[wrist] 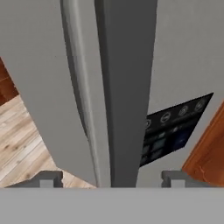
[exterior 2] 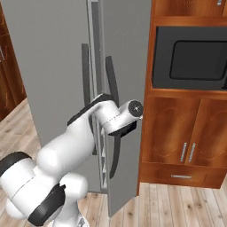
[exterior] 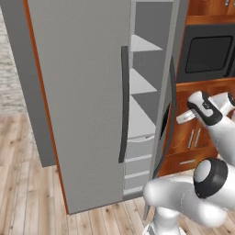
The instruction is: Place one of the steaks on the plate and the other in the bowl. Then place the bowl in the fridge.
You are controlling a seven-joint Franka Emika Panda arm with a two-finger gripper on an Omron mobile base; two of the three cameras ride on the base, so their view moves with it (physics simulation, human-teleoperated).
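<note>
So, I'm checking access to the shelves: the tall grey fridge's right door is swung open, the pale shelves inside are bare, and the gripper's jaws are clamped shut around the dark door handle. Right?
Not quite. In the hand view the gripper stands open, its fingertips apart either side of the door edge. The tall grey fridge has its right door open and the pale shelves look bare, as the left base view shows.

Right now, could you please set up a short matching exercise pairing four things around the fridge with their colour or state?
Things:
1. fridge
2. microwave
3. cabinet doors
4. gripper

Colour or state:
A. black, set into the wooden unit
B. open, fingers on either side of a door's edge
C. reddish-brown wood with slim metal handles
D. grey, one door ajar with pale shelves showing

Pairs: 1-D, 2-A, 3-C, 4-B
</note>
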